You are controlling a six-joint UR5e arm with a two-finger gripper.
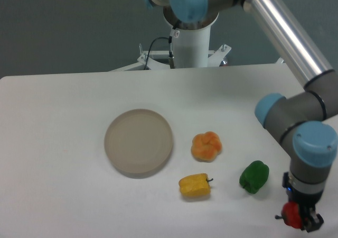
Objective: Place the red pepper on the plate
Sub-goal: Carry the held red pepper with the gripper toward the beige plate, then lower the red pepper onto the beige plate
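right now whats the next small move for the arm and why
Probably carry the red pepper up and left toward the plate. The gripper looks closed on it at the table's near right corner, and the plate lies bare well to the left. The green pepper, yellow pepper and orange pepper sit between, so pass above them.

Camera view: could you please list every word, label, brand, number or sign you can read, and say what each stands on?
None: no text shows on the plate, the red pepper in the gripper, the orange pepper, yellow pepper, green pepper, or the arm.
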